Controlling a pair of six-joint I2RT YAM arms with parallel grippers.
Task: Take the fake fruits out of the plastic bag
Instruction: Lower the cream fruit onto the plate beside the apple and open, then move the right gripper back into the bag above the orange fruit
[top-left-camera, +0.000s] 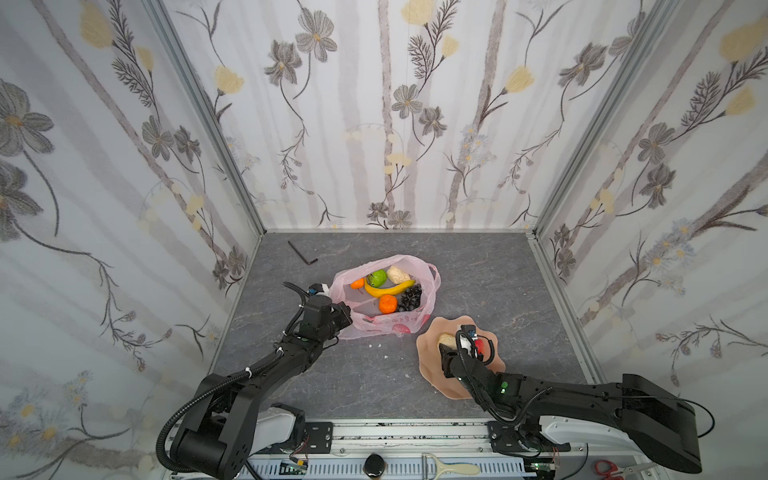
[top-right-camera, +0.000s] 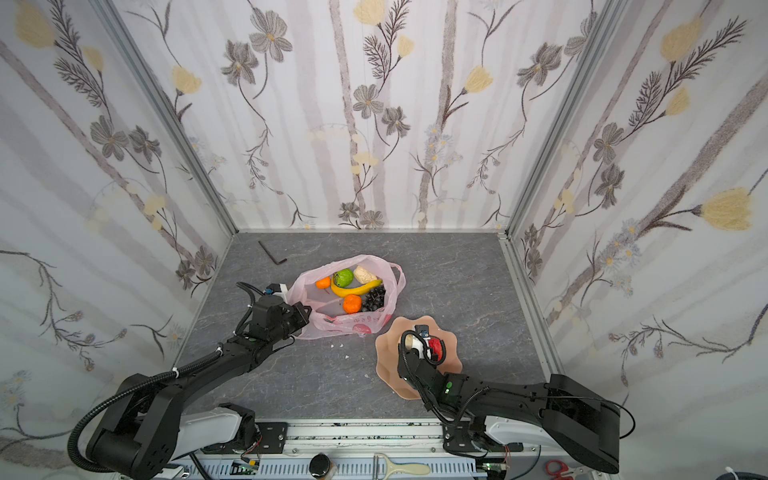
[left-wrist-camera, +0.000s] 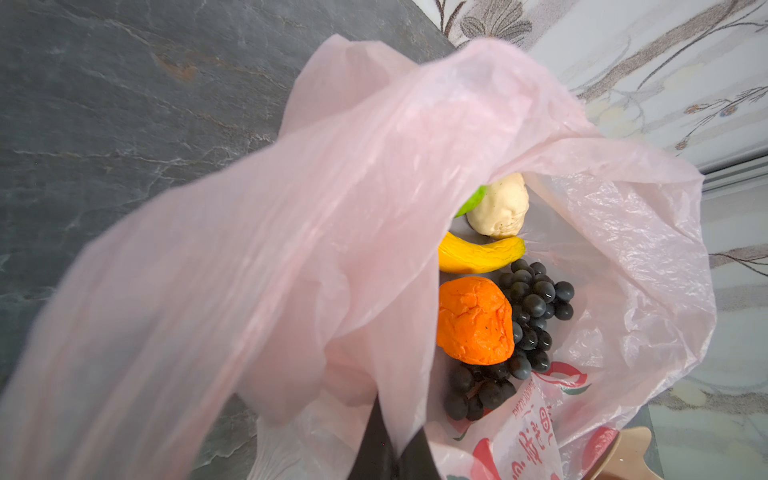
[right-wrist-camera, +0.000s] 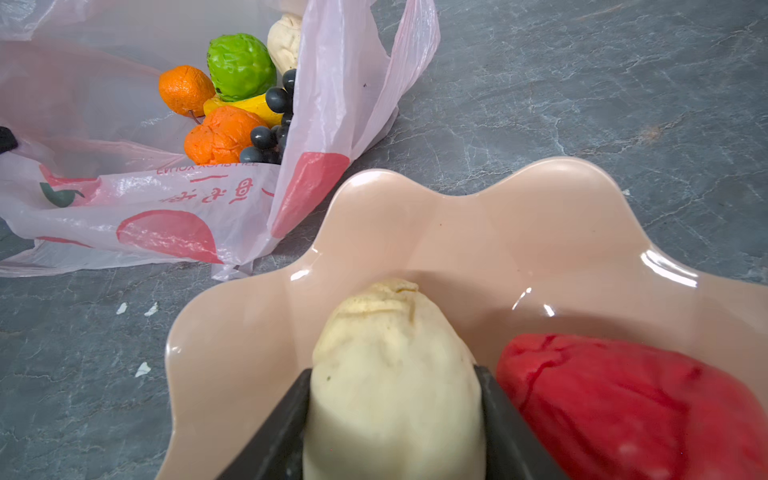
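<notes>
Pale-pink translucent plastic bag (top-left-camera: 388, 323), crinkly, red fruit prints and lettering, lying mid surface (top-left-camera: 490, 282) with mouth gaping. Left end effector (left-wrist-camera: 388, 436) pressed together, pinching the bag's near rim. Inside: yellow banana (top-left-camera: 388, 288), dark grape bunch (top-left-camera: 410, 298), green fruit (top-left-camera: 377, 277), two orange fruits (top-left-camera: 387, 304), beige lumpy ball (top-left-camera: 398, 274) (all glossy, somewhat dented). Right end effector (right-wrist-camera: 392, 374) over the peach scalloped dish (right-wrist-camera: 457, 232) just beside the bag, clamped on a second beige ball (right-wrist-camera: 390, 345); red fruit (right-wrist-camera: 602, 407) in the dish alongside.

Plastic bag (top-left-camera: 386, 326) mouth is held open upward; front-right approach is blocked by dish (top-left-camera: 430, 368); back-right corner of worktop (top-left-camera: 498, 266) is unobstructed.
</notes>
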